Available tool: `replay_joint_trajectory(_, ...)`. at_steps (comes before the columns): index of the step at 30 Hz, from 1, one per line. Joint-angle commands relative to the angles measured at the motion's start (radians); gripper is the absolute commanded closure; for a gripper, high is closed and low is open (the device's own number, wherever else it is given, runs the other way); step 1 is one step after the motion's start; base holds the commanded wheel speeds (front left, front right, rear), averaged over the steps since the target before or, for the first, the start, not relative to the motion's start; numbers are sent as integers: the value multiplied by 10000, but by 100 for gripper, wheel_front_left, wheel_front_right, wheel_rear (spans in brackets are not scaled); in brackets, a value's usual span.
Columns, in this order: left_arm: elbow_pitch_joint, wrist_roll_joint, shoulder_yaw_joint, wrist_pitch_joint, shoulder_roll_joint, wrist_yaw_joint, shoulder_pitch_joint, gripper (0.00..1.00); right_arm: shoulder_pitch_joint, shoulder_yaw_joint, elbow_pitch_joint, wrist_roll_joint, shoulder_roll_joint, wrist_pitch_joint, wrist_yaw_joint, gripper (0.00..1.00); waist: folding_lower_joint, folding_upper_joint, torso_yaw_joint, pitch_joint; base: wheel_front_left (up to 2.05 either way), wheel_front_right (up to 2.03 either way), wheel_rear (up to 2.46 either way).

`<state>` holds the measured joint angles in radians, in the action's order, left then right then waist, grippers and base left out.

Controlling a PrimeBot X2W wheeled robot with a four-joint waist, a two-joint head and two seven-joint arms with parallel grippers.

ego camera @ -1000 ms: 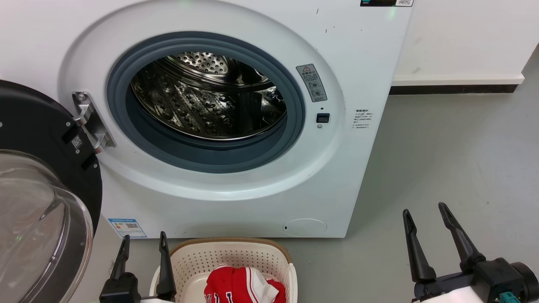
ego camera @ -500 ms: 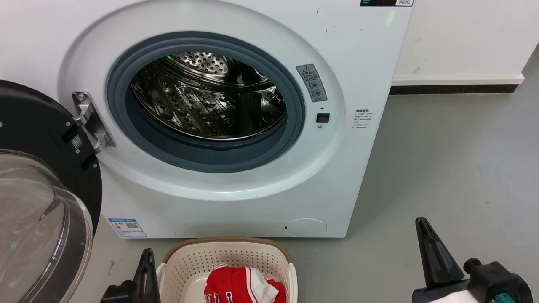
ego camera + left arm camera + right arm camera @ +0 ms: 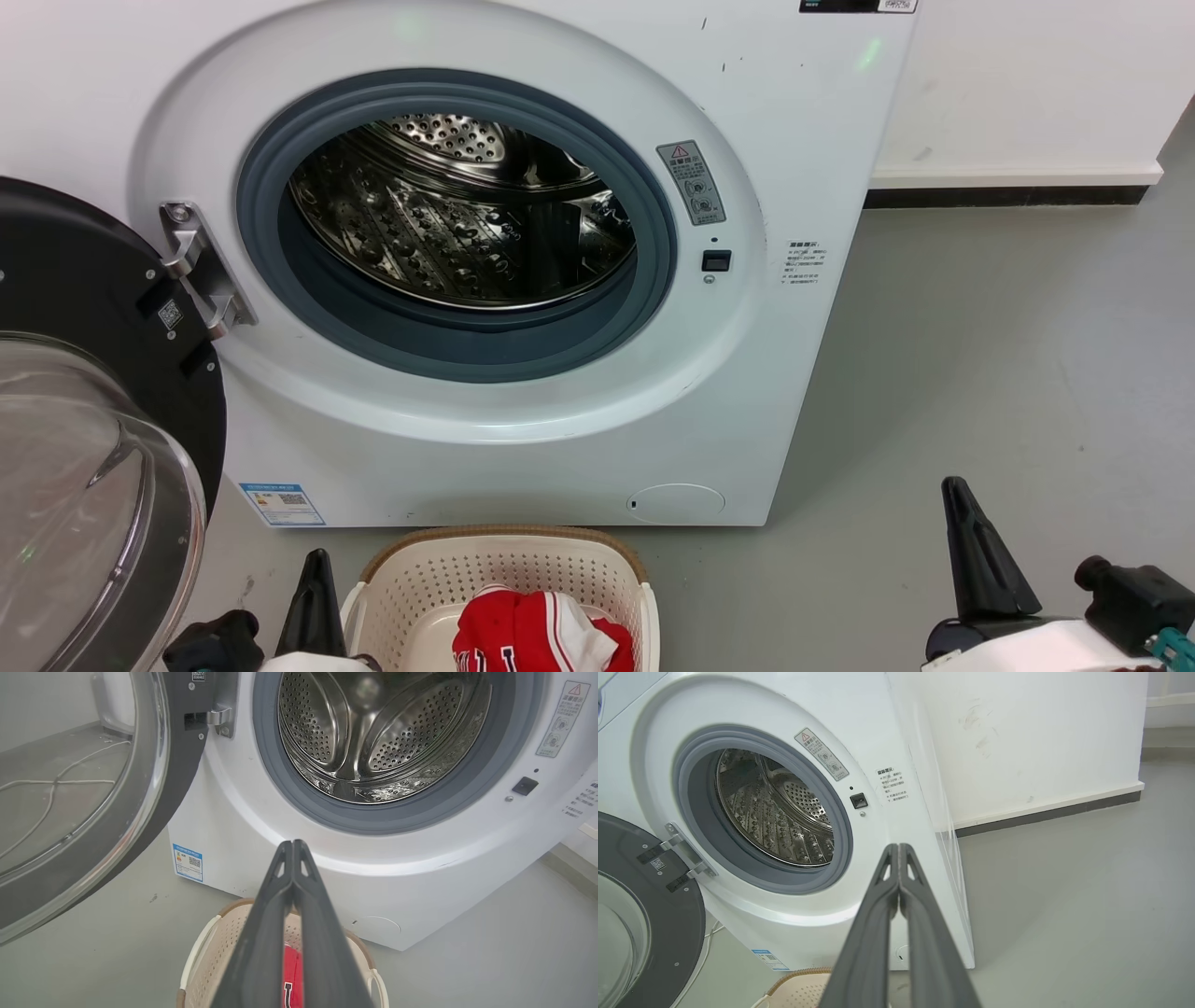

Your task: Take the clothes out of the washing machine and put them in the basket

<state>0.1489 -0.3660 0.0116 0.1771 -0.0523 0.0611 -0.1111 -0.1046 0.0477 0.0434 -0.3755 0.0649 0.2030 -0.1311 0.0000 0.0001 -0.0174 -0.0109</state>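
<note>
Red soft garments [image 3: 537, 635] with white striped trim lie bunched in the cream perforated plastic basket [image 3: 509, 551], just right of my left gripper [image 3: 293, 845] and below its tips. Judged light, limp, not slippery: pinch a raised fold atop the heap. Both my grippers have jaws pressed together, holding nothing; my right gripper [image 3: 899, 847] hangs well right of the basket. Ahead of both jaws, the shiny perforated steel drum [image 3: 448, 233] of the large white washing machine [image 3: 747, 392] shows no cloth.

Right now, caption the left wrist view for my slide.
Shut left pincer, red clothes in basket, washing machine drum empty.
</note>
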Motion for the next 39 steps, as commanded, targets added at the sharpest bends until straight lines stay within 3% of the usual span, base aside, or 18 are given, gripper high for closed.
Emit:
replay_joint_trajectory(1, -84, -484, 79, -97, -7, -87, 316, 100, 320, -35, -42, -540, 94, -72, 1, 100, 0, -1, 3, 2, 0, 0, 0)
replay_joint_trajectory(19, 179, -3612, 326, -830, 0, -566, 822, 100, 815, -211, 469, -3830, 212, -689, 1, 100, 0, -1, 34, 27, 0, 0, 0)
replay_joint_trajectory(39, 398, -6164, 532, -1437, 6, -974, 1255, 100, 1214, -427, 902, -6456, 254, -1253, 2, 100, 0, -1, 64, 52, 0, 0, 0)
